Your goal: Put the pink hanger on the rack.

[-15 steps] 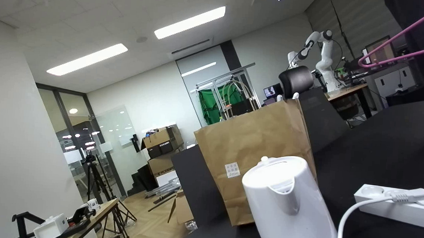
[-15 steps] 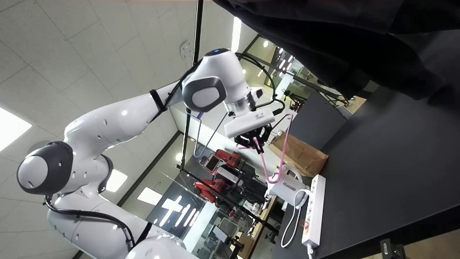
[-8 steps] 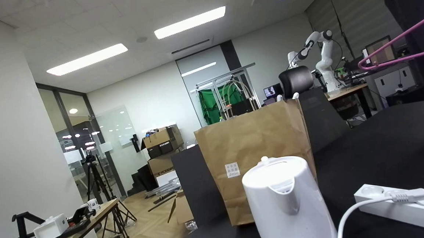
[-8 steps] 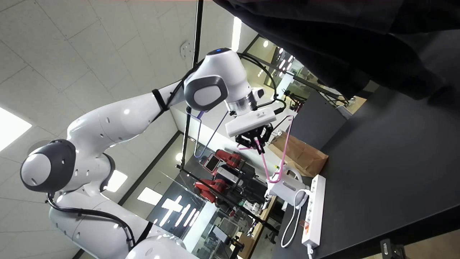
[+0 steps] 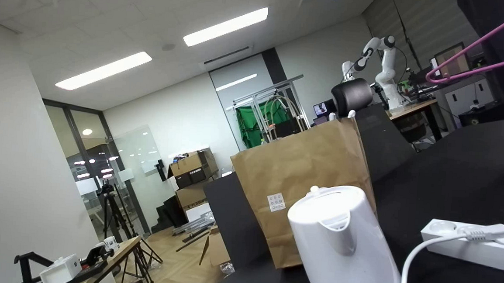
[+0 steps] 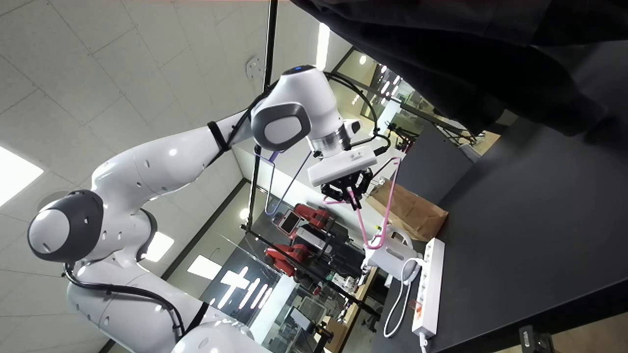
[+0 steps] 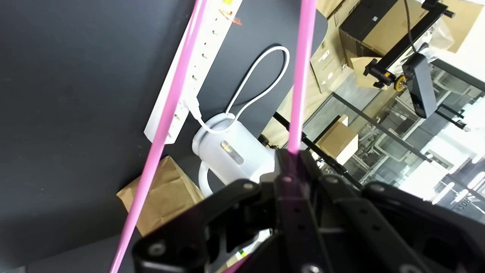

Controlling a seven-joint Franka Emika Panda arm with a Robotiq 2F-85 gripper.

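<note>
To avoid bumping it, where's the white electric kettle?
In an exterior view, the white electric kettle is low and right of centre, in front of the brown paper bag and left of the white power strip.

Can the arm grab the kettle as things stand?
Likely not: the gripper is shut on the pink hanger, whose bars jut out past it, so it would probably have to let go before taking the kettle.

All three tilted views share the kettle [image 5: 348, 248].
</note>
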